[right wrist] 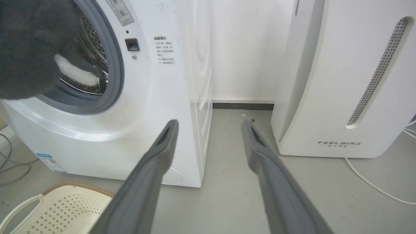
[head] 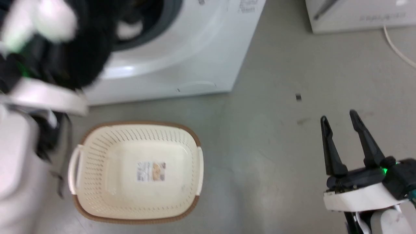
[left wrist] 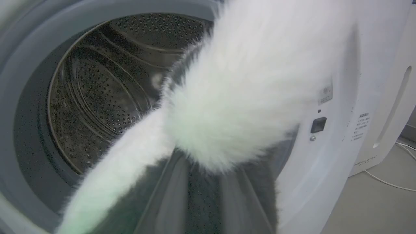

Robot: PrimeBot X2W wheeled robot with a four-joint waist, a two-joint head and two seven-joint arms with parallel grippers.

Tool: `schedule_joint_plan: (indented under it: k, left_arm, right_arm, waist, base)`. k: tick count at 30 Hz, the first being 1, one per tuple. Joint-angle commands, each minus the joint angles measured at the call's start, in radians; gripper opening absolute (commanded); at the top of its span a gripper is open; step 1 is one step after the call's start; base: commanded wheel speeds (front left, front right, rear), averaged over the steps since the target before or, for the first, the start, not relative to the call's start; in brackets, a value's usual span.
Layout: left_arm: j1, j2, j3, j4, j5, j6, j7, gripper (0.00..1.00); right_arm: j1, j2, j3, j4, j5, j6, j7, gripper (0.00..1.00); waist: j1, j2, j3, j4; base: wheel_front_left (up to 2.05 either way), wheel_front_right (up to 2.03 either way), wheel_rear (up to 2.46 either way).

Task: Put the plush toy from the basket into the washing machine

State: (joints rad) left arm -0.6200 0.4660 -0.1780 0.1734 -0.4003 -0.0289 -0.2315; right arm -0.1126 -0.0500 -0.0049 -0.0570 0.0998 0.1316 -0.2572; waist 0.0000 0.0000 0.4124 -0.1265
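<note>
The plush toy (head: pixel 84 55) is a blur of black and white fur at the mouth of the washing machine (head: pixel 182 58), partly inside the grey door seal. In the left wrist view its white fur (left wrist: pixel 234 97) hangs in front of the perforated steel drum (left wrist: pixel 97 91). My left gripper (left wrist: pixel 204 182) is shut on the toy, its fingers buried in fur. The cream basket (head: pixel 97 152) stands on the floor below, with nothing in it but its label sticker. My right gripper (head: pixel 338 116) hovers open over the floor at the lower right, holding nothing.
A white FEELBIRD appliance (right wrist: pixel 338 81) stands right of the washer, with a floor gap between them. A white cable (right wrist: pixel 373 182) runs over the grey floor beside it. Dark cables (right wrist: pixel 13 162) lie left of the washer. The basket's corner (right wrist: pixel 65 208) sits well to the left of my right gripper.
</note>
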Motion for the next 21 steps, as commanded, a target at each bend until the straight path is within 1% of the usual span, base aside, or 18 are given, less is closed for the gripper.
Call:
schedule_joint_plan:
  k: [1, 6, 9, 13, 16, 21]
  left_arm:
    - [-0.067, 0.021, 0.011, 0.007, 0.000, -0.011, 0.009, 0.00]
    - [-0.291, 0.091, 0.015, 0.077, 0.013, -0.045, 0.082, 0.00]
    - [-0.442, 0.115, 0.001, 0.143, 0.018, -0.063, 0.132, 0.00]
    - [-0.633, 0.145, -0.038, 0.251, 0.046, -0.081, 0.183, 0.00]
    - [-0.757, 0.167, -0.085, 0.336, 0.078, -0.091, 0.212, 0.00]
    - [-0.913, 0.182, -0.169, 0.479, 0.120, -0.099, 0.258, 0.00]
  right_arm:
    - [-0.022, 0.000, 0.003, -0.010, 0.012, -0.001, -0.005, 1.00]
    - [-0.051, 0.000, 0.008, -0.024, 0.023, -0.001, -0.005, 1.00]
    - [-0.067, 0.000, 0.000, -0.032, 0.036, -0.001, -0.005, 1.00]
    - [-0.086, 0.000, 0.013, -0.036, 0.044, -0.001, -0.005, 1.00]
    - [-0.098, 0.000, 0.024, -0.044, 0.051, -0.001, -0.005, 1.00]
    - [-0.115, 0.000, 0.039, -0.069, 0.069, -0.001, -0.005, 1.00]
  waist:
    - [0.0000, 0.0000, 0.092, -0.041]
    - [0.0000, 0.0000, 0.199, -0.070]
    - [0.0000, 0.0000, 0.260, -0.079]
    - [0.0000, 0.0000, 0.328, -0.098]
    - [0.0000, 0.0000, 0.371, -0.115]
    - [0.0000, 0.0000, 0.427, -0.137]
  base:
    - [0.00, 0.00, 0.00]
    - [0.00, 0.00, 0.00]
    - [0.00, 0.00, 0.00]
    - [0.00, 0.00, 0.00]
    - [0.00, 0.00, 0.00]
    - [0.00, 0.00, 0.00]
